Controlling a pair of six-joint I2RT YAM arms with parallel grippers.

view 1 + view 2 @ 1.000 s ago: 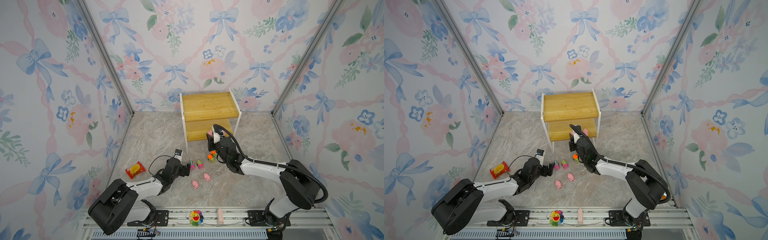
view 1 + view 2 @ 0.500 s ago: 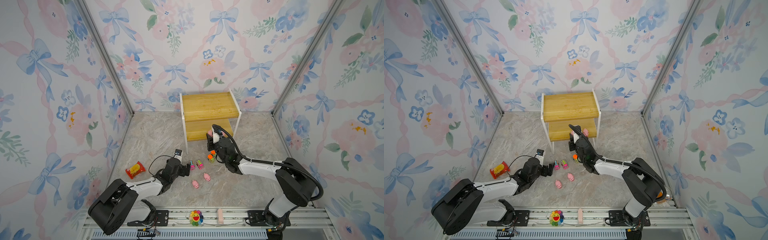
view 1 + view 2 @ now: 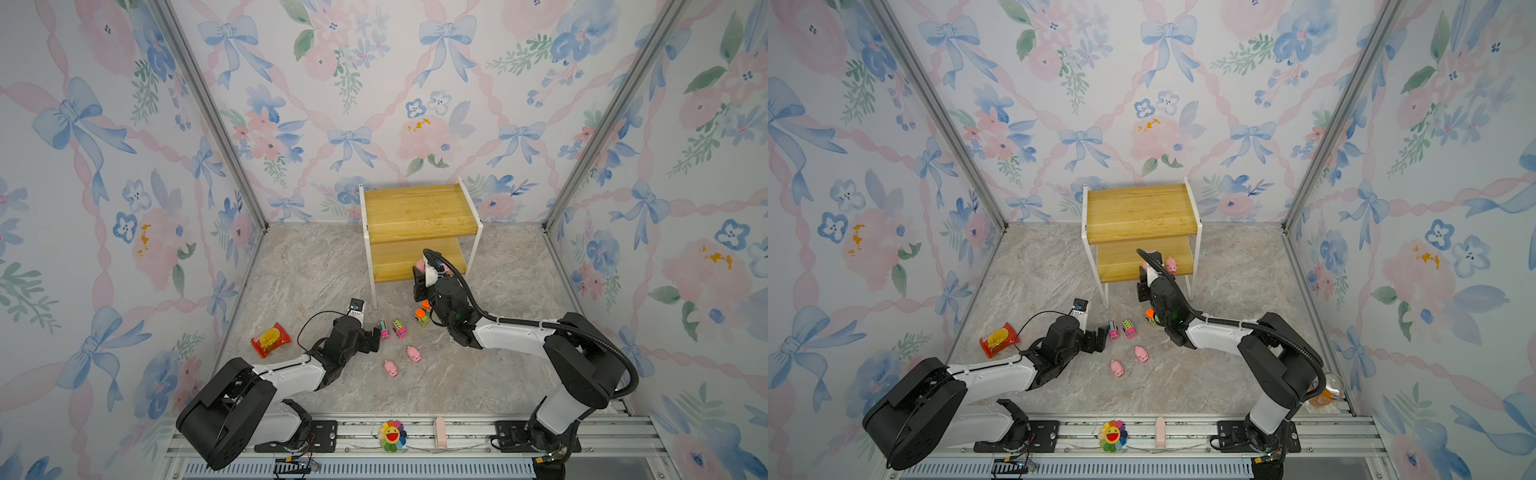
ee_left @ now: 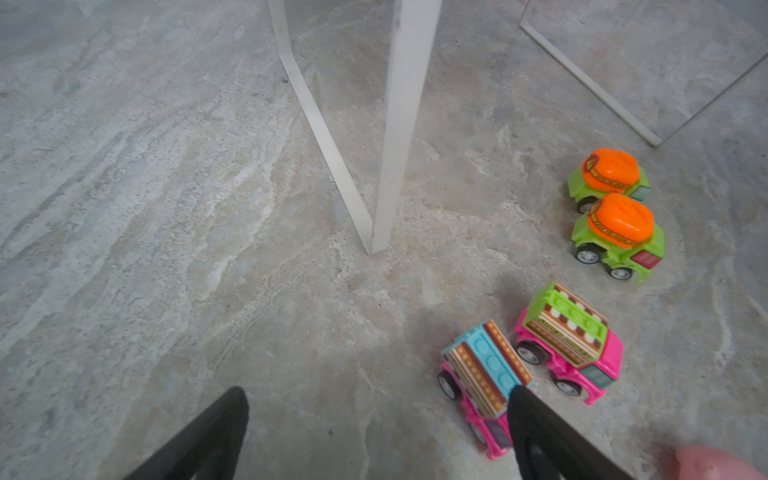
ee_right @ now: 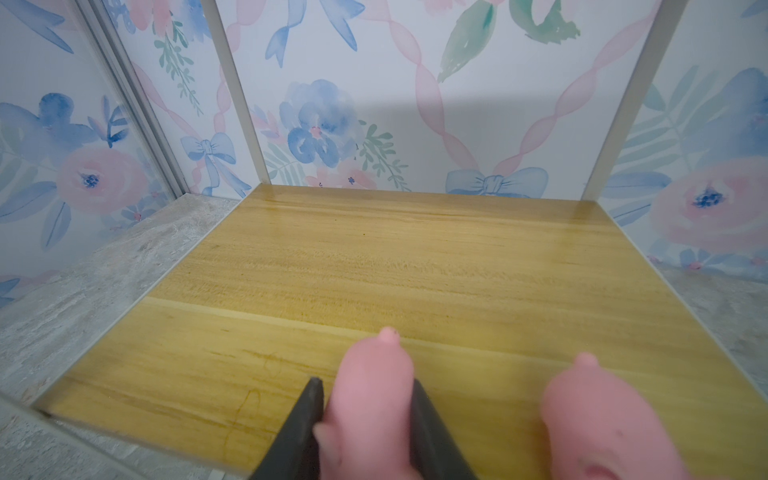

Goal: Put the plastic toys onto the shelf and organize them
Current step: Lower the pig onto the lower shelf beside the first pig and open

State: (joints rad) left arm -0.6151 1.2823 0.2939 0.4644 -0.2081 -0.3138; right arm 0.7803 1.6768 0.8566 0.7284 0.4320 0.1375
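The shelf [image 3: 415, 212] stands at centre in both top views, its lower board [image 5: 374, 257] carrying one pink pig [image 5: 582, 415] at the front edge. Just beside it, the right pincer [image 5: 365, 390] is clamped narrowly on a second pig [image 5: 370, 365] over the same board. On the surface [image 3: 316, 266] lower in frame lie two green trucks [image 4: 611, 178], two pink trucks [image 4: 569, 340] and two more pigs [image 3: 390, 368]; the left pincer [image 4: 378, 395] gapes wide and empty, one finger just beside a pink truck.
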